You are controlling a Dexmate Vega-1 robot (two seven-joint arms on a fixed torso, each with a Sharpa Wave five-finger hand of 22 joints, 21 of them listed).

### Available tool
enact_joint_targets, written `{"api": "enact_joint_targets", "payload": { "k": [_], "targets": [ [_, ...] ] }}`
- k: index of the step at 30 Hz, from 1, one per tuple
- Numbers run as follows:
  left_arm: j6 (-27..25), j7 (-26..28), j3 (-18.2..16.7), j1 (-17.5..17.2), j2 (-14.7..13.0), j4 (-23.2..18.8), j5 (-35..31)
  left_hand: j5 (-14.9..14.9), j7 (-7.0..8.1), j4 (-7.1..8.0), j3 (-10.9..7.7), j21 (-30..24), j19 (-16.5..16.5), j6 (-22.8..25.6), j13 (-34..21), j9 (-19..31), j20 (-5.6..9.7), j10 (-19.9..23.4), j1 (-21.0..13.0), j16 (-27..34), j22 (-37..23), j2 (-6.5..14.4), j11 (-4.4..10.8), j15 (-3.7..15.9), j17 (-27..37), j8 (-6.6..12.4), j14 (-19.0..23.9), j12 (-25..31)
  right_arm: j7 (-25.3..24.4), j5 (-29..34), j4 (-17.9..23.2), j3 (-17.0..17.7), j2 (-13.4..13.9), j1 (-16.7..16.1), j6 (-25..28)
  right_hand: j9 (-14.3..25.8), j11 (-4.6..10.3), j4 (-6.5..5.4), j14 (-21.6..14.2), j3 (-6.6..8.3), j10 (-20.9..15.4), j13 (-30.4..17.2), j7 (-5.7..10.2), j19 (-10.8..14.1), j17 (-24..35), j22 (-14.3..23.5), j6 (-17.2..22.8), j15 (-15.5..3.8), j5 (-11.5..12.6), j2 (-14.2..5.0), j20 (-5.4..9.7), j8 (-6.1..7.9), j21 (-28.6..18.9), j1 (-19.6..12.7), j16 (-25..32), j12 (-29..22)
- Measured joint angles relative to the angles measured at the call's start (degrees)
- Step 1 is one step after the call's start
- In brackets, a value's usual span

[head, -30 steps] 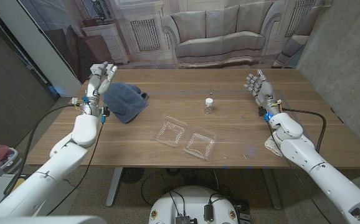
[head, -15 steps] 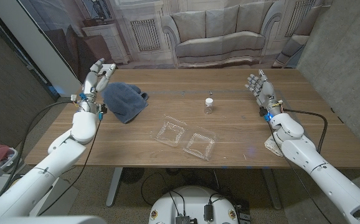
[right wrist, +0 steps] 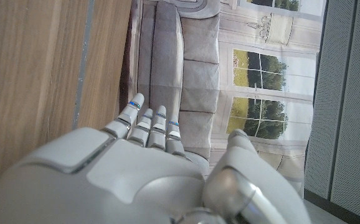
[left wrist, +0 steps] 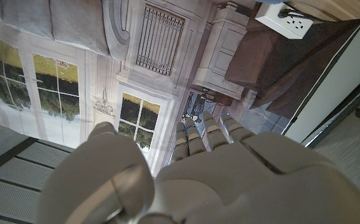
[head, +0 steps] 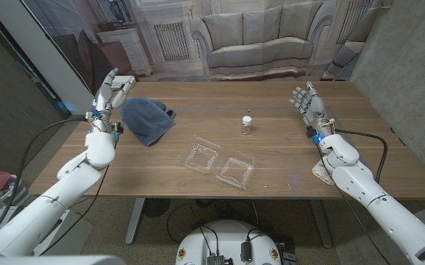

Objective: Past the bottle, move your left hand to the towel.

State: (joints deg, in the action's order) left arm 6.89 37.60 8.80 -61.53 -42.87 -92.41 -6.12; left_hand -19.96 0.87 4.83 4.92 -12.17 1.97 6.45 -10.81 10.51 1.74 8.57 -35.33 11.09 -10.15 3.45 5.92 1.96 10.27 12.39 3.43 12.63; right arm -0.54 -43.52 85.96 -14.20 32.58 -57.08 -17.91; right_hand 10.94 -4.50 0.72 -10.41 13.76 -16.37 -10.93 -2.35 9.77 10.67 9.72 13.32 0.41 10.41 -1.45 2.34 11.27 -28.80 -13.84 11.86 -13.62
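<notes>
A crumpled blue towel (head: 148,120) lies on the wooden table (head: 271,158) at its far left. My left hand (head: 112,90) is raised just left of the towel, above the table's left edge, fingers apart and holding nothing; its palm (left wrist: 186,180) shows in the left wrist view. A small clear bottle (head: 247,125) with a white cap stands upright near the table's middle, well right of the towel. My right hand (head: 307,102) is up at the far right with fingers spread and empty, its palm (right wrist: 124,177) in the right wrist view.
An open clear plastic clamshell box (head: 218,162) lies in front of the bottle, toward the near edge. A crumpled bit of paper (head: 320,171) sits by my right forearm near the table's front edge. A white wall socket (left wrist: 281,21) appears in the left wrist view.
My left hand has drifted left, away from the towel's top edge toward the table's left edge. The right hand, bottle and towel have stayed put.
</notes>
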Motion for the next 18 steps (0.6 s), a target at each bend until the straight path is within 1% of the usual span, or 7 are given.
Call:
{"api": "enact_joint_targets", "payload": {
  "k": [5, 7, 8, 10, 11, 12, 18],
  "targets": [
    [-3.42, 1.45, 0.00, 0.00, 0.00, 0.00, -2.15, 0.00, 0.05, 0.00, 0.00, 0.00, 0.00, 0.05, 0.00, 0.00, 0.00, 0.00, 0.00, 0.00, 0.00, 0.00, 0.00, 0.07, 0.00, 0.00, 0.07, 0.00, 0.00, 0.00, 0.34, 0.09, 0.21, -0.15, 0.00, 0.00, 0.00, 0.00, 0.01, 0.00, 0.00, 0.00, 0.00, 0.00, 0.00, 0.00, 0.00, 0.00, 0.00, 0.00, 0.00, 0.00, 0.21, 0.00, 0.00, 0.00],
    [-5.57, 2.24, 0.91, 0.30, -1.09, -1.42, -3.43, 0.00, 0.05, 0.00, 0.00, 0.00, -0.25, 0.05, 0.00, 0.00, 0.25, 0.00, 0.00, 0.00, 0.00, 0.00, 0.00, 0.31, 0.00, 0.00, 0.31, 0.00, -0.44, 0.04, 0.54, 0.21, 0.35, -0.27, 0.35, 0.00, 0.00, 0.00, 0.01, 0.00, 0.00, 0.00, 0.00, 0.00, 0.00, 0.00, 0.00, 0.00, 0.00, 0.00, 0.00, 0.00, 0.21, 0.00, 0.00, 0.00],
    [-5.57, 2.24, 0.91, 0.30, -1.09, -1.42, -3.43, -0.04, 0.05, 0.00, 0.00, 0.00, -0.31, 0.05, 0.00, 0.00, 0.31, 0.14, 0.00, 0.00, 0.00, 0.00, 0.14, 0.31, 0.00, 0.00, 0.31, 0.00, -0.44, 0.04, 0.55, 0.21, 0.35, -0.28, 0.35, 0.00, 0.00, 0.00, 0.01, 0.00, 0.00, 0.00, 0.00, 0.00, 0.00, 0.00, 0.00, -0.01, 0.00, 0.00, 0.00, 0.00, 0.21, 0.00, 0.00, 0.00],
    [-7.93, 2.95, 0.91, 0.30, -1.09, -1.42, -4.63, -0.46, 0.37, 0.00, 0.00, 0.00, -0.31, 0.37, 0.00, 0.00, 0.31, 0.30, 0.00, 0.00, 0.00, 0.00, 0.31, 0.31, 0.00, 0.00, 0.31, 0.00, -0.44, 0.04, 0.72, 0.32, 0.47, -0.35, 0.35, 0.00, 0.00, 0.00, 0.01, 0.00, 0.00, 0.00, 0.00, 0.00, 0.00, 0.00, 0.00, -0.01, 0.00, 0.00, 0.00, 0.00, 0.21, 0.00, 0.00, 0.00],
    [-8.22, 3.04, 0.91, 0.30, -1.09, -1.42, -4.79, -0.46, 0.36, 0.00, 0.00, 0.00, -0.31, 0.36, 0.01, 0.00, 0.31, 0.30, 0.00, 0.00, 0.00, 0.00, 0.31, 0.31, 0.00, 0.00, 0.31, 0.00, -0.44, 0.04, 0.74, 0.33, 0.49, -0.36, 0.35, 0.00, 0.00, 0.00, 0.01, 0.00, 0.00, 0.00, 0.00, 0.00, 0.00, 0.00, 0.00, -0.01, 0.00, 0.00, 0.00, 0.00, 0.21, 0.00, 0.00, 0.00],
    [-9.07, 3.26, 1.60, 0.49, -1.70, -2.36, -5.24, -0.46, 0.36, 0.00, 0.00, 0.00, -0.31, 0.36, 0.01, 0.00, 0.31, 0.30, 0.01, 0.00, 0.00, 0.00, 0.31, 0.31, 0.00, 0.00, 0.31, 0.00, -0.59, 0.04, 0.79, 0.35, 0.54, -0.38, 0.53, 0.00, 0.00, 0.00, 0.01, 0.00, 0.00, 0.00, 0.00, -0.01, 0.00, 0.00, 0.00, -0.01, 0.00, 0.00, 0.00, 0.00, 0.23, 0.00, 0.00, 0.00],
    [-13.06, 4.20, 2.58, 0.91, -2.48, -3.24, -7.03, -0.46, 0.37, 0.00, -0.01, 0.00, -0.62, 0.36, 0.01, 0.00, 0.00, 0.30, 0.01, 0.00, 0.00, 0.00, 0.31, 0.17, 0.00, 0.00, 0.45, 0.00, -0.70, 0.02, 0.98, 0.47, 0.71, -0.49, 0.91, 0.00, 0.00, 0.00, 0.02, 0.00, 0.01, 0.00, 0.00, -0.01, 0.00, 0.00, 0.00, -0.01, 0.00, 0.00, 0.00, 0.00, 0.46, 0.00, 0.00, 0.00]
  ]
}}
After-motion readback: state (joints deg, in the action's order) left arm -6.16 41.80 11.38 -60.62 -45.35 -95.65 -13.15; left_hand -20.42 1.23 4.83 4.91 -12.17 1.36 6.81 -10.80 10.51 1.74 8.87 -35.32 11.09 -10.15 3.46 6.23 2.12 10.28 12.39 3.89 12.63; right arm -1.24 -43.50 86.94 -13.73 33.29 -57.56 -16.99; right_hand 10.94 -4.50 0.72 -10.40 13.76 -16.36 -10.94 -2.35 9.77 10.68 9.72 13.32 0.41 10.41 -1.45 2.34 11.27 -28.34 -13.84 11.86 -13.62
